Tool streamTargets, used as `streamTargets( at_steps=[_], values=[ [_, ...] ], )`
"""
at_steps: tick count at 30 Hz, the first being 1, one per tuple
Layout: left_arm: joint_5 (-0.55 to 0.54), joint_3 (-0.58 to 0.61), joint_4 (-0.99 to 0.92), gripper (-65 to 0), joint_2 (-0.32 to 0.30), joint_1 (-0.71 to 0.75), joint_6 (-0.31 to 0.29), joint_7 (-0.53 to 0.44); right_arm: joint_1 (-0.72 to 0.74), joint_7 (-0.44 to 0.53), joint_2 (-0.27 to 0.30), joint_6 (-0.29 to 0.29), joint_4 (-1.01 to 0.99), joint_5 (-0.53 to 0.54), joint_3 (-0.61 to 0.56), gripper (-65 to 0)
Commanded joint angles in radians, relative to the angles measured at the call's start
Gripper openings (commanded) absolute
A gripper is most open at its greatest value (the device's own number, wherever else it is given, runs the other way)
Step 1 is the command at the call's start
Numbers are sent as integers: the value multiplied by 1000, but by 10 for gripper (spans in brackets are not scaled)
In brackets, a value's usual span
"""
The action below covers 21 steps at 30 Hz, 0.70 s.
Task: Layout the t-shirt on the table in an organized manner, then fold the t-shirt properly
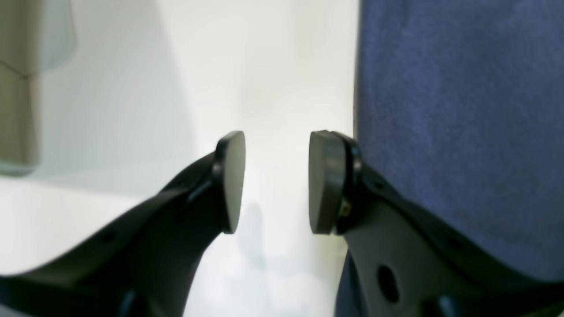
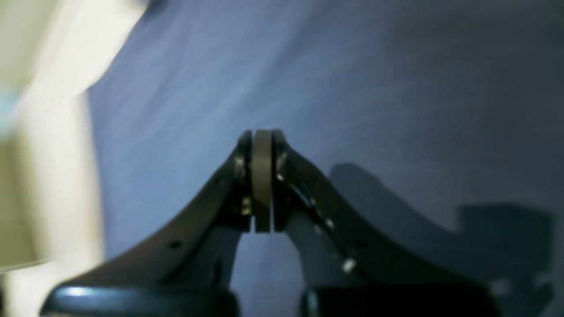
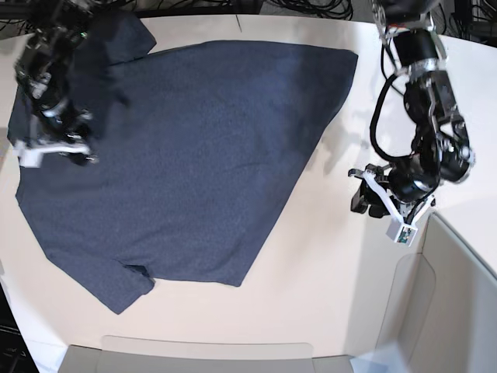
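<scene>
The t-shirt (image 3: 186, 148) lies spread across the desk (image 3: 326, 264), plain side up, but skewed: one sleeve points at the near edge, another bunches at the far corner under the right gripper (image 3: 56, 148). That gripper's fingers (image 2: 262, 176) are pressed together with nothing visible between them, poised right over the cloth. Out on the bare desk, the left gripper (image 1: 276, 180) has its fingers partly open and empty, the shirt's edge just beside one pad.

Layout looks unfinished to me. Doing it well means pinching opposite corners and drawing them apart evenly, so the hem squares up before any fold. No containers in sight, only pale panels (image 3: 458, 295) along the near side, nothing visible in them.
</scene>
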Motion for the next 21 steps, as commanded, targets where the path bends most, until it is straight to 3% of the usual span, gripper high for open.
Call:
streamTargets(
  at_steps=[1, 8, 12, 17, 21],
  values=[
    [-4, -8, -53, -413, 2, -61, 2, -22, 39, 15, -22, 3, -15, -9, -26, -650],
    [-6, -8, -476, -409, 82, -293, 2, -45, 191, 14, -127, 1, -126, -271, -210, -650],
    [-6, -2, -656, -390, 86, -400, 2, -93, 185, 12, -176, 1, -140, -400, -270, -650],
    [-1, 3, -860, -378, 131, -523, 2, -170, 143, 12, -182, 0, -187, -477, -287, -650],
    [-1, 110, -964, -378, 148, -573, 4, -239, 127, 12, -182, 0, -233, -520, -286, -650]
  ],
)
